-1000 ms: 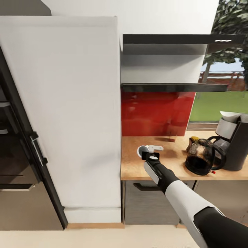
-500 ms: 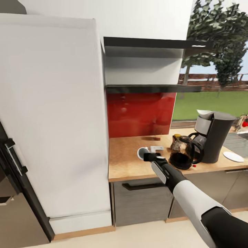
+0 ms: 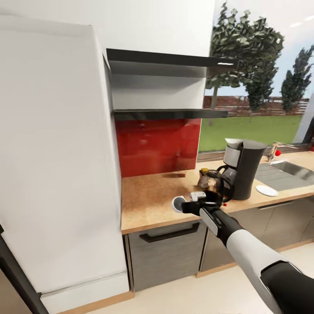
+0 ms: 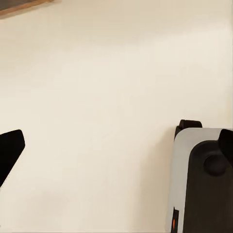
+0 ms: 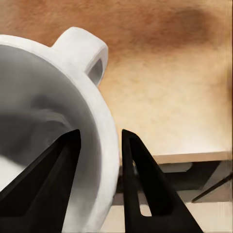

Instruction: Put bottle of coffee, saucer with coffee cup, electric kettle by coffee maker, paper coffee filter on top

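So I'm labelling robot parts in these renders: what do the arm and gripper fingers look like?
In the head view the right arm has a black upper section, a glossy white forearm shell, then a black wrist with a light grey panel. The right gripper is black; in the right wrist view its fingers are two flat, matte black wedges tapering to points. No cables or markings are visible.

Bench left of the coffee cup is bare up to the tall white cabinet. Right side blocked: electric kettle touching the coffee maker. Saucer lies past them, near the sink.
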Robot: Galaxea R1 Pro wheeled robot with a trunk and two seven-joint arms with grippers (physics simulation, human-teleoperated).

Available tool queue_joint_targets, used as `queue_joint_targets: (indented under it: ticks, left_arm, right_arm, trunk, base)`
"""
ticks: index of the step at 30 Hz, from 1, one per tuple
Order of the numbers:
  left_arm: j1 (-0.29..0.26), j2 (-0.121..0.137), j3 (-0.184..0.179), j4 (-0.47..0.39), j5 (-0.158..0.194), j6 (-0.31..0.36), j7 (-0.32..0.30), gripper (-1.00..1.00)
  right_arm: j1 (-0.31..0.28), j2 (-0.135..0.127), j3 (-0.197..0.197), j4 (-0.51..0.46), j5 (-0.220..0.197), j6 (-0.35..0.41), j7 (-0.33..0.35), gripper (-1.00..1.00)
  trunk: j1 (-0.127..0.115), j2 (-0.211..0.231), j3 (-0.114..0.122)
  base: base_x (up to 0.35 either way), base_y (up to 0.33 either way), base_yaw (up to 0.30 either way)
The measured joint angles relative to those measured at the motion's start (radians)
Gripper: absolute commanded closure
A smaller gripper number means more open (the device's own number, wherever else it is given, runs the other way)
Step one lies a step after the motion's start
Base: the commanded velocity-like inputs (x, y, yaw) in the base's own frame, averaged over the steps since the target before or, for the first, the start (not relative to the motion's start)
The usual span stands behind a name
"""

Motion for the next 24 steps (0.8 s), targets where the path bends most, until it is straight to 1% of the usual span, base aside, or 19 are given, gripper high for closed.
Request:
queue_joint_targets:
  ticks: [24]
  left_arm:
    - [-0.001,-0.001,0.001,-0.006,0.000,0.001,0.008,-1.00]
  right_arm:
    - [0.000,0.001,-0.001,0.000,-0.003,-0.001,0.001,1.00]
  trunk:
    - [0.000,0.000,0.020]
  base:
    - [0.000,0.000,-0.265]
